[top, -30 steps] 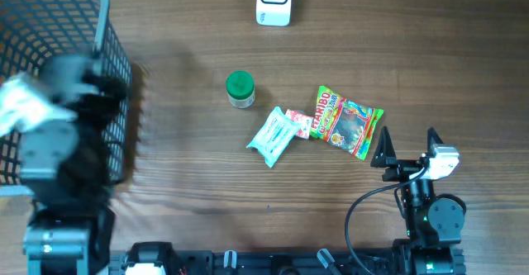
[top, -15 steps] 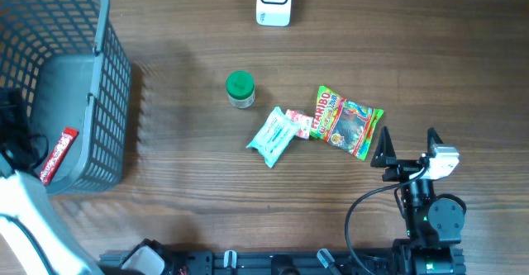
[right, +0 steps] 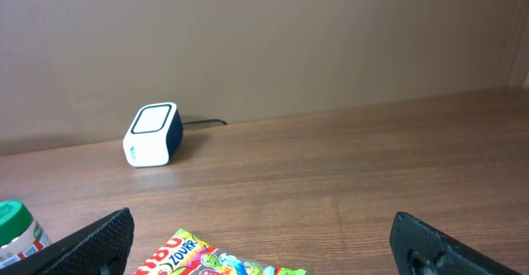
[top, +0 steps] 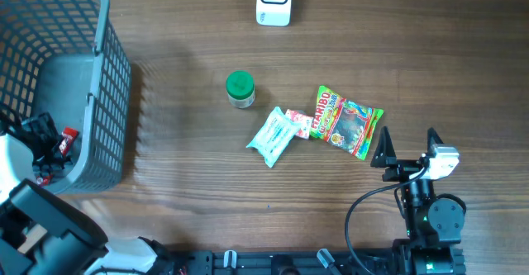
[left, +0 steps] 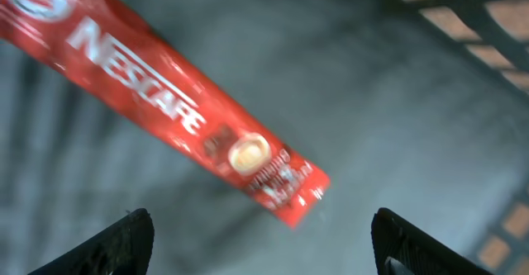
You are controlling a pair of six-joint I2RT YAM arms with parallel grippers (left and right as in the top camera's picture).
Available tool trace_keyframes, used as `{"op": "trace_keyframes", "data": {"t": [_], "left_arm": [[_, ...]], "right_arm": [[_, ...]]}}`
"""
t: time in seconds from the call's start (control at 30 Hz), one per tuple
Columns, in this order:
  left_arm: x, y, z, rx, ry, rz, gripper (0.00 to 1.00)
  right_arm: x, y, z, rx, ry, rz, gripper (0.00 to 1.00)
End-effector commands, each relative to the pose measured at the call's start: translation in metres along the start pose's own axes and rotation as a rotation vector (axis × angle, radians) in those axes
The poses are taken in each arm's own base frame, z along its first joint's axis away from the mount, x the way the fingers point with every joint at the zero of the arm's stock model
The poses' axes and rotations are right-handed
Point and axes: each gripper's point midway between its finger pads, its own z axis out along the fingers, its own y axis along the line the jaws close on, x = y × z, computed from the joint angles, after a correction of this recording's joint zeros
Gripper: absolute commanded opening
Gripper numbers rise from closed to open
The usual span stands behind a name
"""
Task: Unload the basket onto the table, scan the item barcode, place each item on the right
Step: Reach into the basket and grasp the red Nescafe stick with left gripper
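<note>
soft even light, left close-up blurred

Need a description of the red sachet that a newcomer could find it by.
Start at the grey mesh basket at the table's left end. The sachet lies on its floor: a long thin red stick lettered Nescafe in white. It's the only item in there; the jar and candy bag sit out on the wood.

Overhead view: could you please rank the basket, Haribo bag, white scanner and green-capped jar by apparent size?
1. basket
2. Haribo bag
3. white scanner, cropped by the top edge
4. green-capped jar
</note>
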Motion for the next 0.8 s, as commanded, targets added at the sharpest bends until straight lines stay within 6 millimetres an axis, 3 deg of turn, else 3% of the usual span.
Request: {"op": "trace_keyframes", "data": {"t": [0.0, 0.2, 0.37, 0.47, 0.5, 0.53, 0.6, 0.77], "left_arm": [[-0.017, 0.01, 0.008, -0.056, -0.086, -0.049, 0.8], [-0.023, 0.019, 0.02, -0.112, -0.133, -0.044, 0.78], [-0.016, 0.027, 0.039, -0.158, -0.129, -0.099, 0.82], [-0.01, 0.025, 0.049, -0.163, -0.121, -0.082, 0.76], [-0.009, 0.026, 0.052, -0.168, -0.119, -0.077, 0.7], [-0.007, 0.026, 0.054, -0.172, -0.116, -0.073, 0.54], [-0.004, 0.029, 0.058, -0.185, -0.111, -0.067, 0.33], [0.0, 0.04, 0.062, -0.232, -0.097, -0.063, 0.04]], "right_arm": [[-0.002, -0.002, 0.0, 0.008, -0.009, -0.014, 1.0], [-0.002, -0.002, 0.0, 0.008, -0.009, -0.014, 1.0], [-0.002, -0.002, 0.0, 0.008, -0.009, -0.014, 1.0], [-0.002, -0.002, 0.0, 0.008, -0.009, -0.014, 1.0], [-0.002, -0.002, 0.0, 0.008, -0.009, -0.014, 1.0], [-0.002, -0.002, 0.0, 0.008, -0.009, -0.014, 1.0], [-0.002, -0.002, 0.0, 0.008, -0.009, -0.014, 1.0], [-0.002, -0.002, 0.0, 0.008, -0.009, -0.014, 1.0]]}}
